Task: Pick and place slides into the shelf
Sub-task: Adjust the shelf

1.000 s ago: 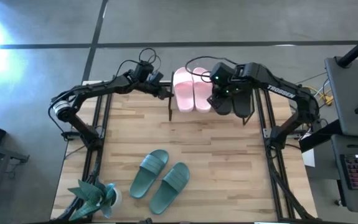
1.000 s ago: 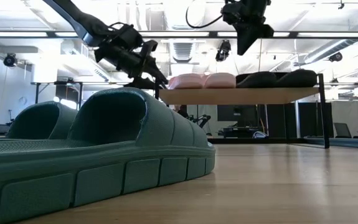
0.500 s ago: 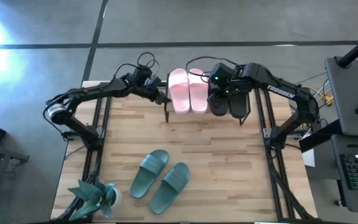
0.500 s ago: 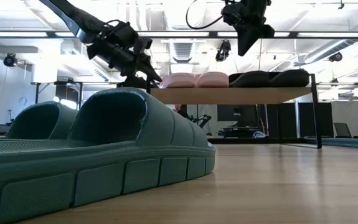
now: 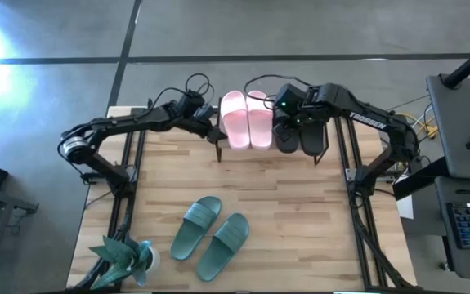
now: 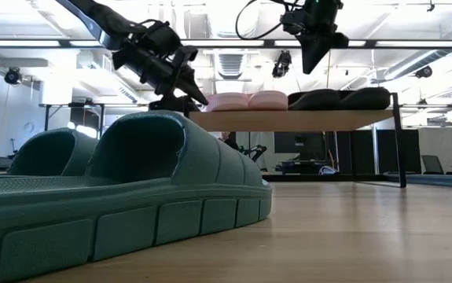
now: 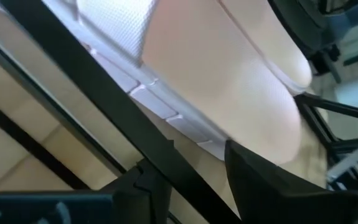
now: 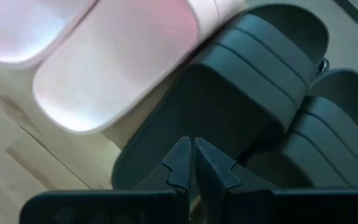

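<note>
The shelf [image 5: 269, 149] already carries the pink slides [image 5: 247, 119] and the black slides [image 5: 301, 133]; the green slides [image 5: 210, 234] lie on the surface [image 5: 300, 229], well apart from both hands. The left hand [image 5: 215, 129] is set at the shelf's end, just beside the outer pink slide, its fingers parted around the shelf's black end frame. The right hand [image 8: 192, 163] hangs closed and empty just above a black slide. If the left hand is drawn away carelessly, the shelf's leg or the pink slide could be caught and dragged off. A low right hand could likewise nudge the black pair.
</note>
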`<action>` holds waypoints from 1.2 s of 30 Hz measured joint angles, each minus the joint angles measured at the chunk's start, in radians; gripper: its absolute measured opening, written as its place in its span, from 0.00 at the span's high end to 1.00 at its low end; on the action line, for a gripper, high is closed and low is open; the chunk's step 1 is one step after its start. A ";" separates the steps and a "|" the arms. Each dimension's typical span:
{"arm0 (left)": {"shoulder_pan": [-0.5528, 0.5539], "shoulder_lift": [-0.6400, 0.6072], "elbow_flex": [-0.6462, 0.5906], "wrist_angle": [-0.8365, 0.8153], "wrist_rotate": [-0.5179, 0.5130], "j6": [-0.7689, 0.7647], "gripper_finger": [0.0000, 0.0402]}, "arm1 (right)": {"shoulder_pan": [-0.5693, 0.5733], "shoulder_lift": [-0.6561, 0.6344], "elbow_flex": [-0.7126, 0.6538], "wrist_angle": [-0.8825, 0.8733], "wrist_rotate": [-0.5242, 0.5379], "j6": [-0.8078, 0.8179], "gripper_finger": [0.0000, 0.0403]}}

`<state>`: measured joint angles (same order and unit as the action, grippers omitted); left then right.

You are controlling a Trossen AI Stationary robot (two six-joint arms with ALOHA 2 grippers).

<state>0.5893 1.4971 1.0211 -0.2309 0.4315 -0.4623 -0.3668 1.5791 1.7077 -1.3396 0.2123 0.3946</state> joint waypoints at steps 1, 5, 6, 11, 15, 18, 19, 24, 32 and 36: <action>0.001 -0.006 0.000 -0.004 -0.009 0.003 0.67 | 0.000 0.000 -0.005 0.000 0.000 0.000 0.97; 0.005 -0.013 0.000 -0.023 -0.022 0.009 0.57 | 0.000 0.000 -0.025 -0.001 -0.001 0.000 0.97; 0.005 -0.013 0.001 -0.035 -0.022 0.009 0.54 | 0.000 0.000 -0.030 -0.001 -0.001 0.000 0.97; 0.003 -0.031 -0.004 -0.045 -0.013 0.053 0.45 | 0.000 0.000 -0.050 0.000 -0.001 0.000 0.97; 0.009 -0.055 -0.019 -0.054 -0.036 0.063 0.43 | 0.000 0.000 -0.066 0.003 -0.001 0.000 0.97; 0.018 -0.062 -0.040 -0.053 -0.048 0.055 0.43 | 0.000 0.000 -0.080 0.006 -0.002 0.006 0.97; 0.019 -0.062 -0.047 -0.049 -0.049 0.046 0.43 | 0.000 0.000 -0.085 0.006 -0.001 0.008 0.97; 0.047 -0.072 -0.103 0.039 0.101 -0.111 0.43 | 0.000 0.000 -0.099 0.012 -0.001 0.018 0.97; 0.098 -0.118 -0.187 0.066 0.188 -0.198 0.43 | 0.000 0.000 -0.100 0.013 -0.001 0.051 0.97; 0.131 -0.172 -0.251 0.160 0.235 -0.291 0.43 | 0.000 0.000 -0.100 0.014 -0.001 0.058 0.97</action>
<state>0.7201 1.3255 0.7700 -0.0712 0.6661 -0.7529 -0.3668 1.5787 1.6077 -1.3258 0.2111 0.4529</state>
